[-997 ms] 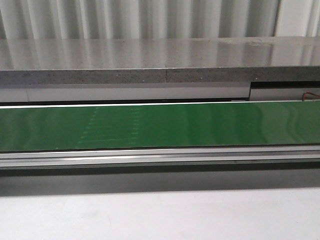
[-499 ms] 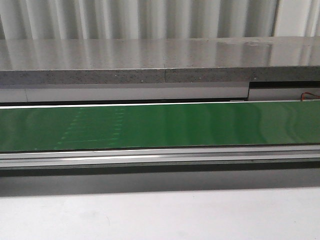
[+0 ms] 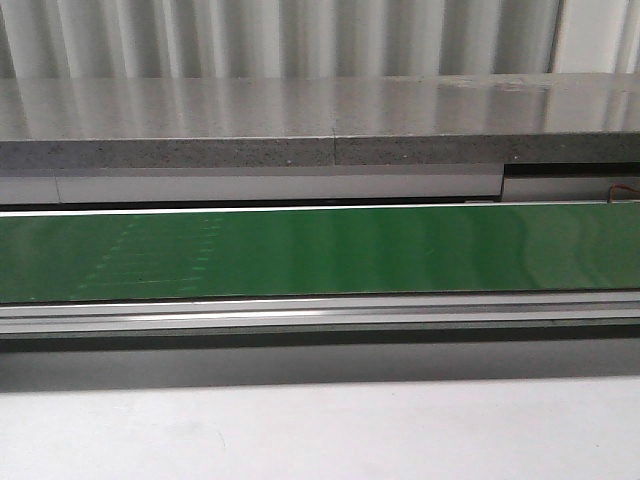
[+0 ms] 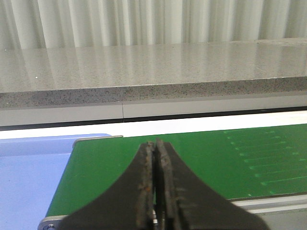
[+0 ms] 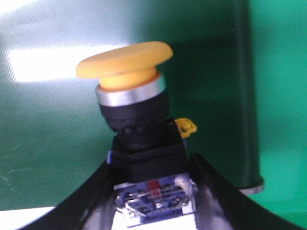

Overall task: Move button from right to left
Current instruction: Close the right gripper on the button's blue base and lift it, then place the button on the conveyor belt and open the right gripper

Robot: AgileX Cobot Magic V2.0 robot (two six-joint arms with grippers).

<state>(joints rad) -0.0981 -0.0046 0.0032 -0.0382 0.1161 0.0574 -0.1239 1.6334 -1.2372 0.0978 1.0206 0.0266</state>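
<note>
the right gripper (image 5: pixel 156 191) clamps the button (image 5: pixel 139 124) by its black body and contact block, yellow mushroom cap pointing away from the wrist, above the green belt (image 5: pixel 48 143); neither shows in the front view. the left gripper (image 4: pixel 156 191) hangs with fingers pressed together on nothing, over the belt's end. the button looks light, rigid plastic, likely top-heavy; its squared lower block seems a surer hold than the smooth round cap
</note>
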